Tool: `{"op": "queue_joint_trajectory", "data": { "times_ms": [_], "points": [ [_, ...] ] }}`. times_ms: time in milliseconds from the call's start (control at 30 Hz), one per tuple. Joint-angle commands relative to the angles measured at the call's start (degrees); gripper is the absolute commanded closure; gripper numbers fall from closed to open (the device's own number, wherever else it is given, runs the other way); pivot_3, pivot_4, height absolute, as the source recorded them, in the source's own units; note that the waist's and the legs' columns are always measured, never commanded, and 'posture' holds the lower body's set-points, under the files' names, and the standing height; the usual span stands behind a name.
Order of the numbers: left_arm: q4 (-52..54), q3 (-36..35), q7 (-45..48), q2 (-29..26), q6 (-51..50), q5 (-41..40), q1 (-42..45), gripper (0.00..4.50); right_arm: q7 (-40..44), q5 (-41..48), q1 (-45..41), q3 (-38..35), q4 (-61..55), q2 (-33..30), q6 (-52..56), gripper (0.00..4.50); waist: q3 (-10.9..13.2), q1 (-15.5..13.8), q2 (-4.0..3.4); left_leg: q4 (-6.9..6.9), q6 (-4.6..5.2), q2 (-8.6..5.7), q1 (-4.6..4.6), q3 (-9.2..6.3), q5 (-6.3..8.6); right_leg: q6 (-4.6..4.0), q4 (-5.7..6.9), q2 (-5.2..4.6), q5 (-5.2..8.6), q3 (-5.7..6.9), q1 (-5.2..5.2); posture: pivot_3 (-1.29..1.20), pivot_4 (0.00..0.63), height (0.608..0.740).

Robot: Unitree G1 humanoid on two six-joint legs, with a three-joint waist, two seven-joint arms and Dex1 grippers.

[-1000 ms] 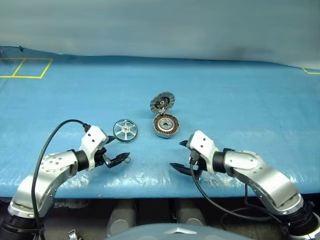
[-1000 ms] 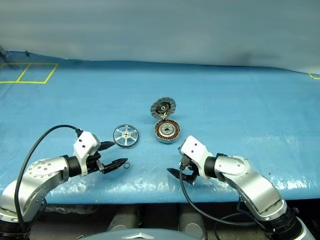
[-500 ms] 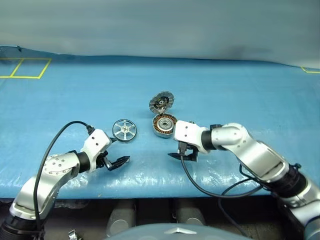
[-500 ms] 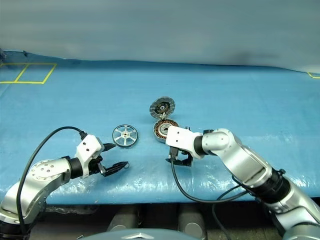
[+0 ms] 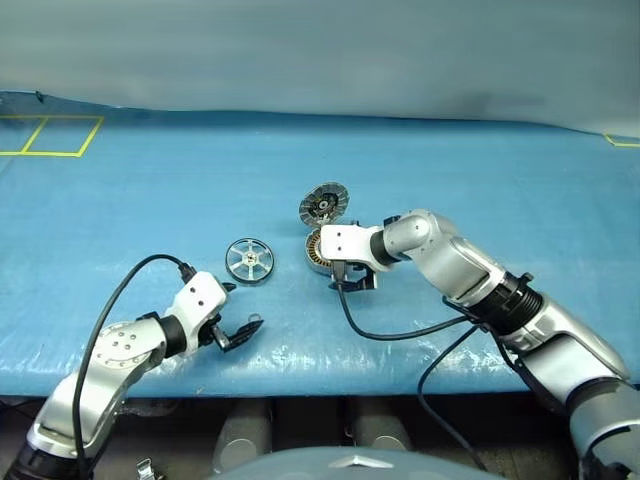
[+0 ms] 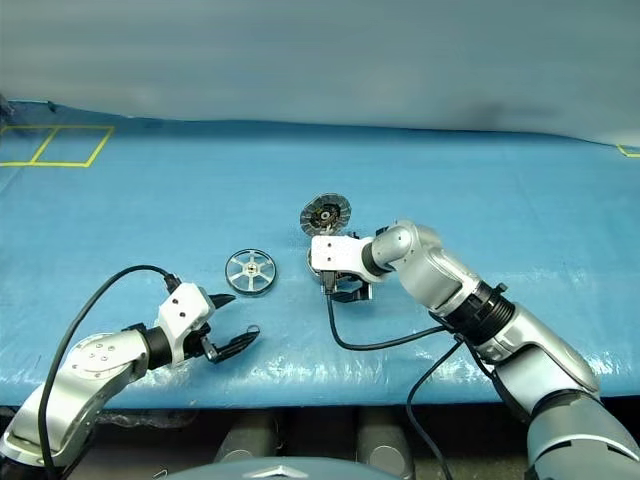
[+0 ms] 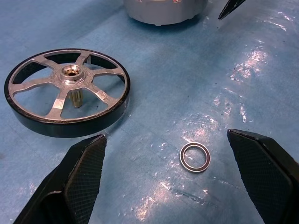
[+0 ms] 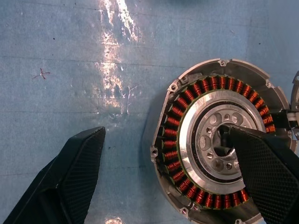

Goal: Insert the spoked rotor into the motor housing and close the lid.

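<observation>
Copper-wound round silver motor housing (image 5: 322, 250) at table centre, ribbed lid (image 5: 324, 203) propped at its 12 o'clock; right gripper (image 5: 353, 283) has swung in over it, fingers apart

Left wrist view: left gripper (image 7: 180, 179) spread wide, empty; shiny spoked rotor (image 7: 67, 91) untouched at 10 o'clock, so insertion not begun

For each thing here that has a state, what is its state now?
motor housing: open, copper windings bare, no rotor inside.
lid: swung up, standing open.
spoked rotor: lying flat on the blue sheet, not held.
small ring: lying loose.
left gripper: open.
right gripper: open.
</observation>
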State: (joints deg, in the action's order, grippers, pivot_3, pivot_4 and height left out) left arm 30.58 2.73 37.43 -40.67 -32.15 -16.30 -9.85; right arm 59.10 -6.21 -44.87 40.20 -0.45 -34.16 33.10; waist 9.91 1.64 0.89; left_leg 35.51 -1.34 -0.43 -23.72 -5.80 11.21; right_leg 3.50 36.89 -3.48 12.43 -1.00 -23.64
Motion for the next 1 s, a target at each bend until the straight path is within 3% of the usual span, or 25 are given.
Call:
{"op": "queue_joint_trajectory", "data": {
  "times_ms": [33,167,233,400,467,700,1000],
  "points": [
    [2.7,-0.5,-0.4,0.3,1.0,0.4,-0.1,0.00,1.8,-1.6,-1.5,-0.9,0.3,0.4,-1.2,0.02,0.0,0.0,-0.01,0.00,0.00,0.00,0.00,0.00,0.00,0.00,0.01,0.00,0.00,0.00,0.00,0.00,0.150,0.740],
    [2.5,-0.2,-0.5,0.7,1.2,0.6,0.2,0.00,3.3,-2.4,-1.1,-1.1,0.7,1.0,-1.4,0.20,0.0,0.1,-0.02,0.01,0.00,0.00,0.02,0.00,0.00,0.01,0.02,0.00,0.00,0.00,0.02,0.00,0.150,0.740],
    [2.3,0.1,-0.6,0.8,1.4,0.7,0.4,0.00,3.6,-2.8,-0.8,-1.3,0.9,1.2,-1.5,0.62,0.0,0.1,-0.02,0.02,0.00,0.00,0.05,0.00,0.00,0.01,0.02,0.00,0.00,0.00,0.04,0.00,0.150,0.740],
    [1.9,0.5,-0.5,1.1,1.5,0.9,0.9,0.00,4.0,-3.8,-0.4,-1.7,0.7,1.5,-1.6,2.32,0.0,0.1,-0.01,0.02,0.00,-0.01,0.06,0.00,0.00,0.03,0.02,0.00,-0.02,0.00,0.07,0.00,0.150,0.740],
    [1.8,0.6,-0.4,1.1,1.5,1.0,1.1,0.00,4.5,-4.3,-0.1,-1.7,0.1,1.3,-1.5,2.62,0.0,0.2,-0.02,0.02,0.00,0.00,0.13,0.00,0.00,0.04,0.03,0.00,-0.02,0.00,0.13,0.00,0.150,0.740],
    [1.1,1.4,-0.3,1.6,1.8,1.3,1.5,0.00,5.7,-4.0,2.2,-2.2,-6.1,1.5,3.0,2.68,0.0,0.4,-0.02,0.09,-0.01,-0.01,0.11,-0.01,-0.01,0.05,0.07,0.00,-0.03,-0.01,0.13,0.00,0.150,0.740],
    [0.6,1.8,-0.3,2.2,2.2,1.4,0.8,0.00,0.5,-2.3,13.4,-1.3,-22.2,5.2,21.4,2.68,-0.1,0.4,-0.01,0.02,-0.01,0.01,0.15,-0.03,0.00,0.03,0.09,0.02,-0.01,0.00,0.12,0.00,0.150,0.740]
  ]
}}
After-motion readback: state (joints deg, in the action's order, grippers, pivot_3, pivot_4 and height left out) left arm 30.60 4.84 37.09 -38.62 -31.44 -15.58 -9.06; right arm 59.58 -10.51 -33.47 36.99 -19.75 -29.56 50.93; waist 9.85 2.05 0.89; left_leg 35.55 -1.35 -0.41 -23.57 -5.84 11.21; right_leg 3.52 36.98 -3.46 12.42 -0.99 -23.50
